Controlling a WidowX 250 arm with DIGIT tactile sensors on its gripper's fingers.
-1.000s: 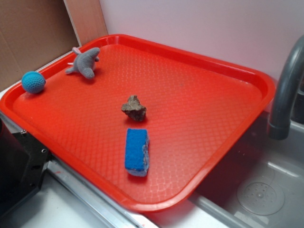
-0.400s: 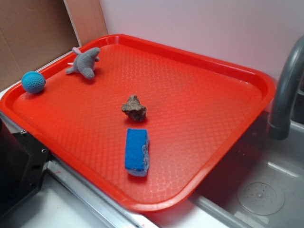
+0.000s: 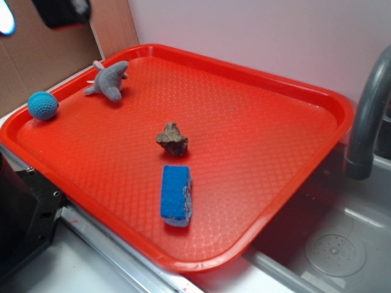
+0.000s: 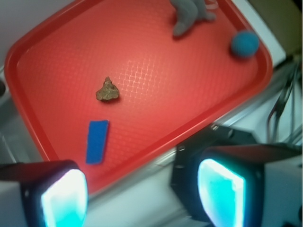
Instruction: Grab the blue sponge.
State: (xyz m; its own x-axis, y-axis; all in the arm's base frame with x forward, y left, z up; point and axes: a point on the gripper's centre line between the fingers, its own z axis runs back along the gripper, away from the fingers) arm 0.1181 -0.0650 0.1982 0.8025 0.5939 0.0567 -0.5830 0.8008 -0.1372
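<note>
The blue sponge (image 3: 176,195) (image 4: 97,141) is seen lying flat on the red tray (image 3: 276,85) (image 4: 57,28), near its front edge and just beside the brown rock (image 3: 173,139) (image 4: 108,91). The gripper (image 4: 142,189) is held high above the tray's edge, well apart from the sponge, its jaws spread wide with nothing between them. A grey plush toy (image 3: 109,80) (image 4: 187,14) and a teal crocheted ball (image 3: 43,105) (image 4: 245,43) are found at the tray's far side.

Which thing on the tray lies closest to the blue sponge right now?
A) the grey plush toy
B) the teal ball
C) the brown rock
C: the rock sits just beyond the sponge near the middle of the tray, while the ball and plush toy are off at the far corner.
</note>
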